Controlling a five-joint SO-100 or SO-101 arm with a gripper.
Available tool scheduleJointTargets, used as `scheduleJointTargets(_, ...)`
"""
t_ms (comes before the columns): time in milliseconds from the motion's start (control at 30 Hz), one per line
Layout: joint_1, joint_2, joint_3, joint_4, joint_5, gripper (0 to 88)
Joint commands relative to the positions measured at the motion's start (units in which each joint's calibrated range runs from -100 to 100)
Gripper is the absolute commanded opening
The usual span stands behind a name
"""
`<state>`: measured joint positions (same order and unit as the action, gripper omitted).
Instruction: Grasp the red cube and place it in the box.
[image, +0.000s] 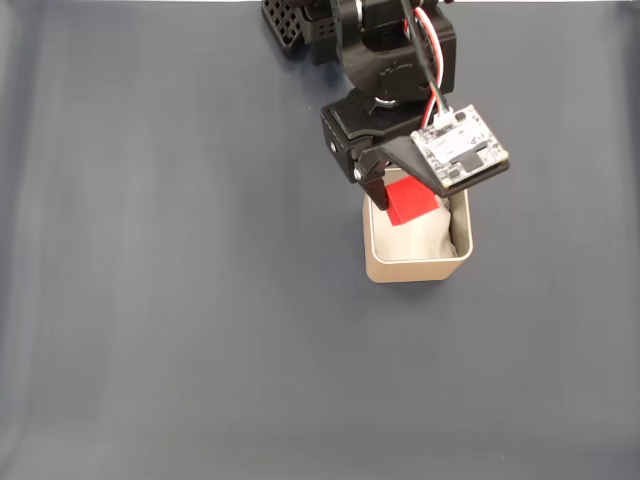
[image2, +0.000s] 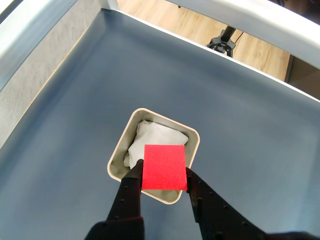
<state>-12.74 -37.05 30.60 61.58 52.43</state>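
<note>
Item: small bright-red matte cube, clamped between the two black fingers of the gripper; jaws closed to the cube's width, one finger against each side face. Position: held above the beige square box with rounded corners, over its near edge in the wrist view. In the fixed view the cube sits over the box's upper-left part. Box contents: white soft padding. Support: dark blue-grey table surface, box resting on it.
</note>
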Motion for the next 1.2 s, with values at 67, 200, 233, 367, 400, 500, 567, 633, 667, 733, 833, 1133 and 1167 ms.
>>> scheduleJointTargets(67, 0.35, -0.03, -3.25, -3.59, -1.22, 25.7)
scheduleJointTargets(200, 1.2, -0.29, -3.34, -4.33, -1.27, 39.2)
scheduleJointTargets(233, 1.34, -0.29, -3.34, -4.5, -1.17, 41.5)
scheduleJointTargets(367, 1.42, -0.47, -2.89, -4.66, -0.78, 46.4)
scheduleJointTargets(400, 1.42, -0.47, -2.89, -4.66, -0.78, 47.2)
scheduleJointTargets(500, 1.42, -0.47, -2.62, -5.07, -0.63, 48.8)
scheduleJointTargets(567, 1.49, -0.47, -2.25, -5.81, -0.63, 49.7)
scheduleJointTargets(633, 1.63, -0.47, -1.98, -6.3, -0.59, 50.2)
scheduleJointTargets(667, 1.7, -0.47, -1.89, -6.39, -0.54, 50.4)
scheduleJointTargets(733, 1.77, -0.47, -1.89, -6.55, -0.49, 50.7)
scheduleJointTargets(833, 1.84, -0.47, -1.89, -6.88, -0.44, 50.9)
scheduleJointTargets(1133, 1.84, -0.47, -1.89, -7.04, -0.63, 51.1)
scheduleJointTargets(1167, 1.84, -0.47, -1.89, -7.12, -0.63, 51.1)
